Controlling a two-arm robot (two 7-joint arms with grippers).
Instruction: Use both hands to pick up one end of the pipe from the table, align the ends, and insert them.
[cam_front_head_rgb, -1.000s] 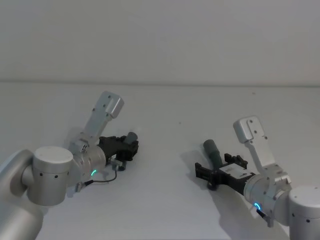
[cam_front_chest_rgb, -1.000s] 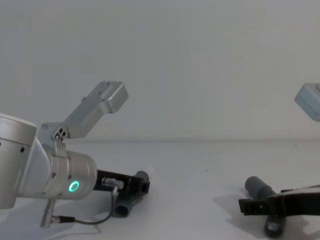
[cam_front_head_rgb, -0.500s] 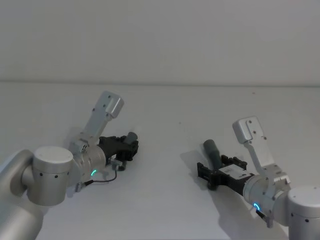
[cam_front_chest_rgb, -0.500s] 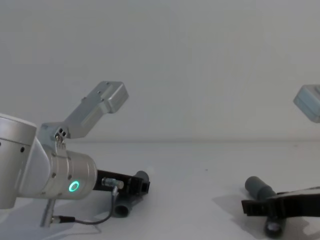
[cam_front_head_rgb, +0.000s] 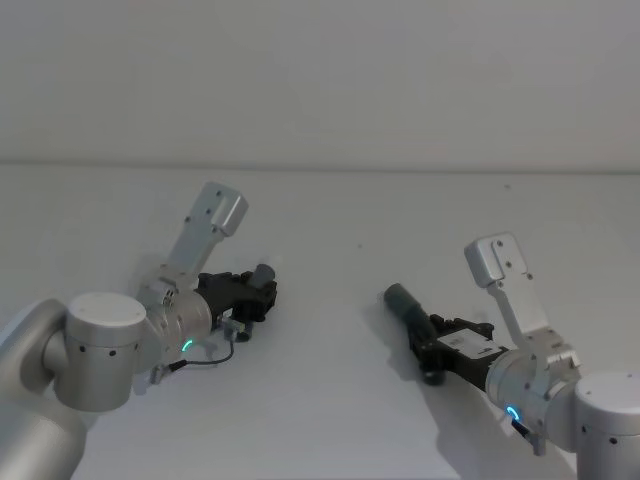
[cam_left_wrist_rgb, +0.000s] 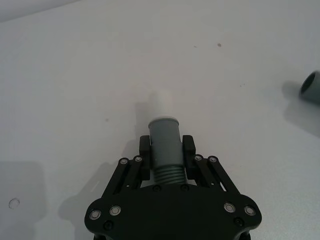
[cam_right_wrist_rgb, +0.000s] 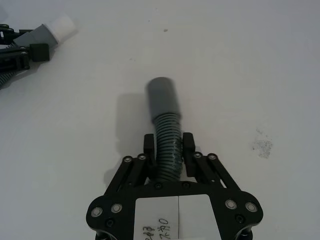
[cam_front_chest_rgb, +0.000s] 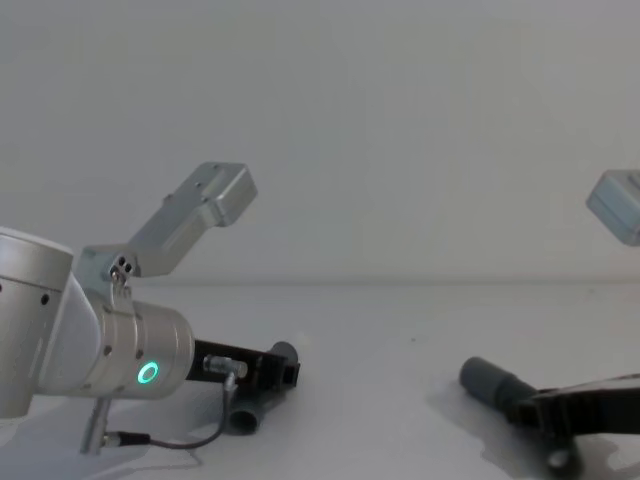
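The left gripper (cam_left_wrist_rgb: 166, 150) sits low over the table (cam_front_head_rgb: 330, 420), at the end of a silver wrist (cam_front_chest_rgb: 120, 350) with a green ring light (cam_front_chest_rgb: 147, 374). Its 2 black fingers (cam_left_wrist_rgb: 145, 148) are pressed against the sides of the left pipe piece (cam_left_wrist_rgb: 165, 142), pinching it where the ribbed part meets the smooth grey sleeve. Ahead of the fingertips the sleeve runs on and ends in the pale tip (cam_left_wrist_rgb: 161, 102), which points straight away from the gripper. In the chest view the rear of this piece bends down below the gripper, its lower end close to the table.

The right gripper (cam_right_wrist_rgb: 169, 144) is also low over the table. Its 2 fingers are clamped on the ribbed section of the right pipe piece (cam_right_wrist_rgb: 167, 132). The ribs carry on a little past the fingertips and then widen into the socket collar (cam_right_wrist_rgb: 164, 100), whose open end faces away from the gripper. A shadow lies on the table just beside the collar. Whether this piece touches the surface cannot be told.

The 2 pieces are well apart. In the right wrist view, the left gripper and its pale tip lie far ahead of the right gripper and off to 1 side of the collar.
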